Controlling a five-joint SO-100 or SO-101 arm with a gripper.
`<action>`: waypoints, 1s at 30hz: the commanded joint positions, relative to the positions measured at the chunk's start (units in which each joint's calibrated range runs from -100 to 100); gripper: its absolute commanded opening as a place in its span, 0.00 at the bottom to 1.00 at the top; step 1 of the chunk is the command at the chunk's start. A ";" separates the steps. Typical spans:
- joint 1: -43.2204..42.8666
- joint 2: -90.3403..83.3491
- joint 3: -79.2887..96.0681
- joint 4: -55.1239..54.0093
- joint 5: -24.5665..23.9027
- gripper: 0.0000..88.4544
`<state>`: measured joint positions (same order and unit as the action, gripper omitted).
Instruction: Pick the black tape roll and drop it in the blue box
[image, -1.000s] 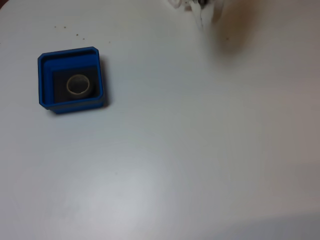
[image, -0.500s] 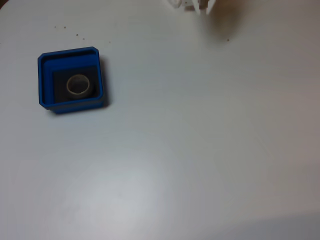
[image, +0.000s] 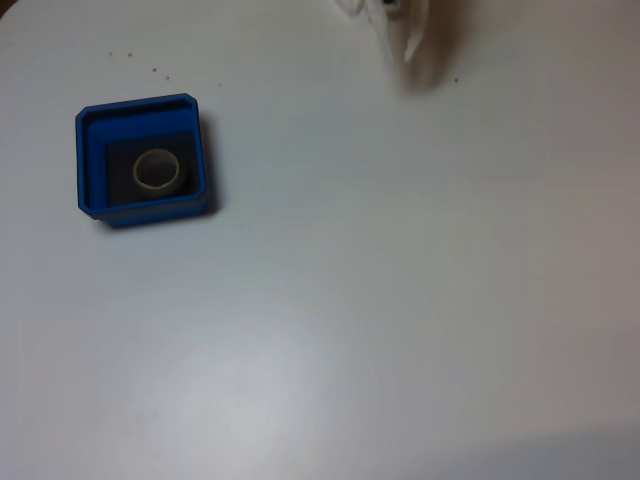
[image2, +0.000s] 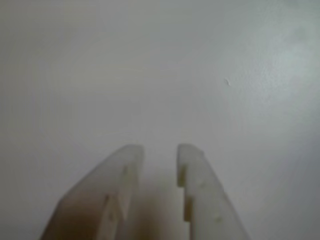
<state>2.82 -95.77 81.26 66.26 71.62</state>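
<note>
Small black tape ring lying inside the blue tray on a plain white tabletop (image: 400, 300).
The square bright-blue plastic box (image: 88, 160) holds the black tape roll with pale core (image: 158, 171) flat on its dark floor; the white two-finger gripper (image2: 159, 150), well apart, stands slightly parted, empty.

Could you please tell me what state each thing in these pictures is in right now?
Tape roll: lying flat inside the box, hole facing up.
Box: upright on the table, holding the tape roll.
Gripper: empty, fingers slightly apart, above bare table.
</note>
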 joint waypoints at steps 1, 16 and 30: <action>-0.04 -3.48 1.76 -0.74 0.35 0.01; 0.26 -3.48 18.47 -27.89 16.20 0.01; 0.26 -3.48 18.39 -49.01 19.09 0.01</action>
<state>2.92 -95.77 99.01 20.36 88.98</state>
